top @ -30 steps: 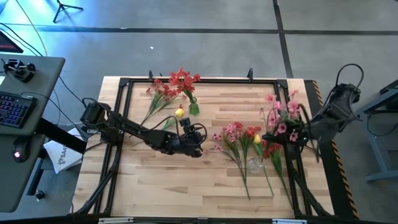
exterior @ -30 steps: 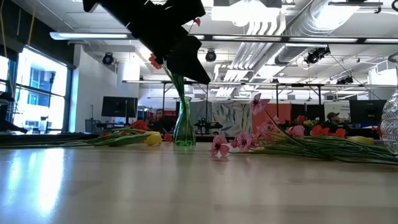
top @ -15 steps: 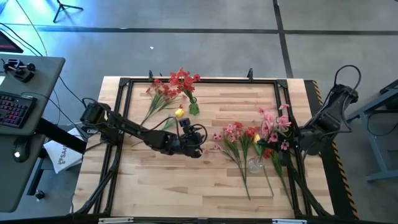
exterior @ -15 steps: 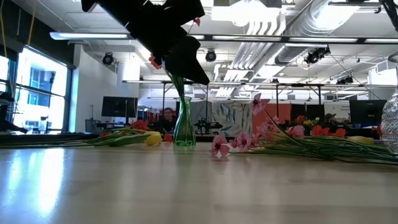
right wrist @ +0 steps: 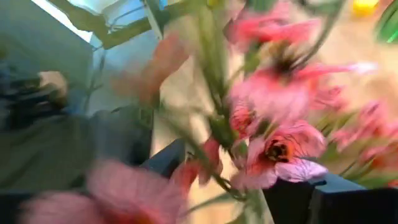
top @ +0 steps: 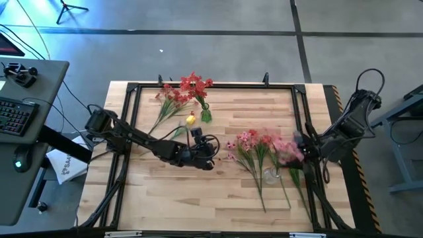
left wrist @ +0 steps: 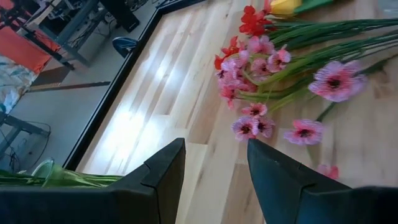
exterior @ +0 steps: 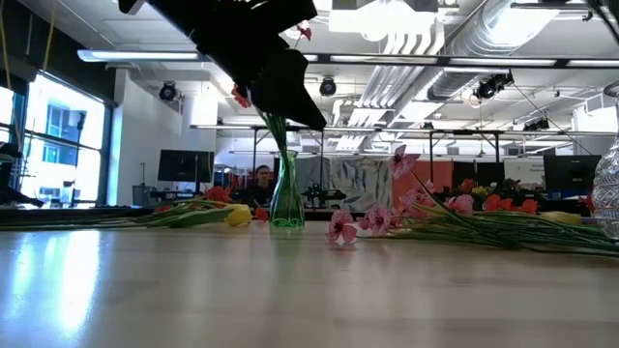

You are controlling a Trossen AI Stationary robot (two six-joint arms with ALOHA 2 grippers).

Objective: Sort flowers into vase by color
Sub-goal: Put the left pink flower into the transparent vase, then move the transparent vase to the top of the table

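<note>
My right gripper point(top: 303, 147) hangs at the table's right side, open, with a blurred pink flower spray point(top: 287, 151) between and in front of its fingers point(right wrist: 298, 193). Below it, pink and red flowers point(top: 250, 142) lie in a pile on the wood beside a clear glass vase point(top: 271, 175). A green vase point(top: 206, 114) at the far middle stands upright and holds red flowers point(top: 193, 84). More red flowers point(top: 170, 99) and a yellow one point(top: 190, 119) lie next to it. My left gripper point(top: 215, 157) hovers open over the table's middle with nothing between its fingers point(left wrist: 168, 168). My right gripper has its fingers apart on either side of the pink spray's green stem point(right wrist: 217, 124). Blur hides whether either finger touches it.
A black frame point(top: 129, 119) runs around the table top. Bare wood lies along the near edge point(top: 198, 198). A desk with a keyboard point(top: 13, 116) stands off the table's left side. In the low view a person point(exterior: 259, 179) sits far behind the green vase point(exterior: 286, 198).
The pink spray at my right gripper has swung down from upright over the right rail toward the pile beside the clear vase and now shows blurred. My right gripper has tipped downward and sunk a little. My left arm has kept still.
</note>
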